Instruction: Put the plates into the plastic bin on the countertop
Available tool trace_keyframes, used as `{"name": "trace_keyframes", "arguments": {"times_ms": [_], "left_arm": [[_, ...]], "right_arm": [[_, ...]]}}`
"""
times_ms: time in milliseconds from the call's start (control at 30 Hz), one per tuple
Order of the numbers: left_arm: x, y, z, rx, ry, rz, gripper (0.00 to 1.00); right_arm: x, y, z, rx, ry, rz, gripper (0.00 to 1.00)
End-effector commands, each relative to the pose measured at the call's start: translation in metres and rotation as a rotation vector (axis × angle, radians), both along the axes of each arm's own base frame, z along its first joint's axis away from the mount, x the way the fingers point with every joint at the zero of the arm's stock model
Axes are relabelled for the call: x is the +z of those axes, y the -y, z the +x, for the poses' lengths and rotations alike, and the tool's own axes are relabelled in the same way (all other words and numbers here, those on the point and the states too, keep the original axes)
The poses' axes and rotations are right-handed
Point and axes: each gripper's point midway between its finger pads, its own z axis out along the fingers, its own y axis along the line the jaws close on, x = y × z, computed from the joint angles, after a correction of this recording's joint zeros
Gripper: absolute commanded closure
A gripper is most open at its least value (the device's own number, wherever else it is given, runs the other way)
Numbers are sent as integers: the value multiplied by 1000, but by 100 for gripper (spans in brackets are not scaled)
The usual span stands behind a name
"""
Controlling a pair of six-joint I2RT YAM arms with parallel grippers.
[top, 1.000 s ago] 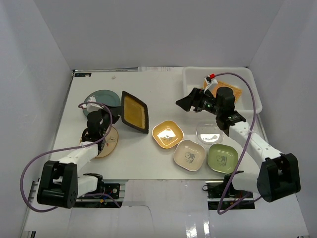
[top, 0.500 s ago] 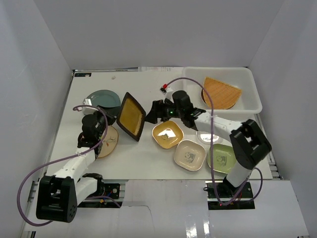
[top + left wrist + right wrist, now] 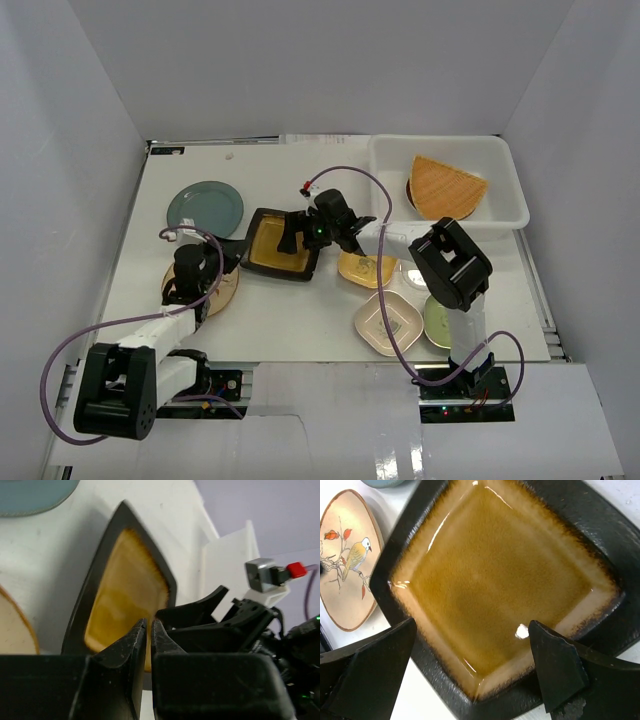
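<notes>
Hovering wide open over the black-rimmed yellow plate [image 3: 268,250], the right pincer [image 3: 474,625] holds nothing, its fingers spread above the glazed centre. The left pincer [image 3: 148,627] is pinched almost closed on that plate's left rim, just beside the bird-painted oval plate [image 3: 347,560]. The yellow plate lies mid-counter [image 3: 300,170], well apart from the plastic bin [image 3: 385,172], which holds the woven fan tray [image 3: 445,185].

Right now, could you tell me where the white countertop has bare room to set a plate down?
Bare: the far strip of the white countertop between the teal round plate and the white plastic bin; also the near patch between the tan oval plate and the cream square plate. Crowded: from the black-rimmed yellow rectangular plate to the yellow square plate beside it.
</notes>
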Motion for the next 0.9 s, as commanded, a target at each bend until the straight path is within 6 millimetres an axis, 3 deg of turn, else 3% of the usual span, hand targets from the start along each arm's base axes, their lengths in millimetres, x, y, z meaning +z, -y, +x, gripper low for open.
{"name": "trace_keyframes", "arguments": {"times_ms": [0, 67, 200, 233, 267, 400, 467, 600, 733, 867], "left_arm": [[-25, -2, -8, -12, -65, 33, 100], [-34, -7, -9, 9, -91, 68, 100], [-22, -16, 5, 39, -81, 145, 96], [-23, -18, 8, 42, -90, 165, 89], [-23, -19, 10, 40, -96, 180, 75], [-37, -28, 27, 53, -154, 280, 47], [-50, -24, 40, 11, -208, 318, 39], [-70, -8, 57, -123, -270, 354, 32], [-84, -12, 70, -136, -293, 423, 31], [-92, -11, 77, -159, -300, 445, 31]], "right_arm": [[-2, 1, 13, -26, 29, -32, 1], [-5, 3, 15, -39, 34, -50, 1], [-3, 4, 23, -58, 60, -73, 0], [-4, 5, 26, -67, 65, -85, 0], [-6, 7, 26, -67, 64, -103, 0], [5, 10, 29, -62, 107, -106, 0], [14, 9, 27, -44, 124, -94, 0], [37, 13, 24, -24, 175, -79, 0], [56, 18, 11, 19, 207, -54, 0], [62, 43, 5, -24, 235, -85, 4]]}}
